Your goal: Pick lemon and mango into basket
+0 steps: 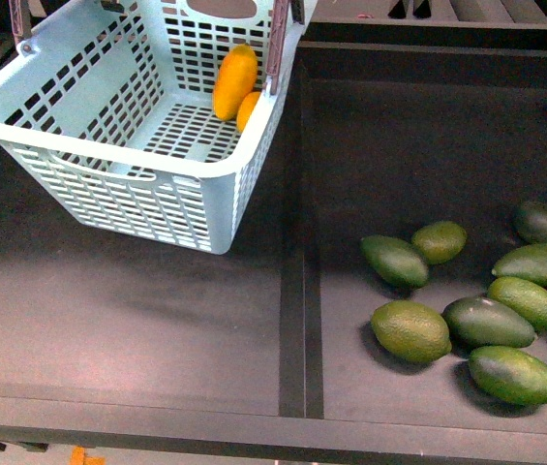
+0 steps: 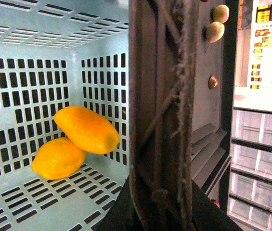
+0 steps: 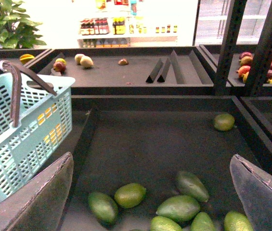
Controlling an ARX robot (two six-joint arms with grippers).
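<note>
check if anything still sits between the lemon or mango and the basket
Nothing visible does. The mango and the lemon already lie inside the basket, touching each other against its far wall. Only green fruits remain in the tray to the right. The right gripper is open above them.

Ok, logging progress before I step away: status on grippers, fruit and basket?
Right gripper open, empty. Left gripper not visible. Mango and lemon both in basket, touching. Nothing in the way.
</note>
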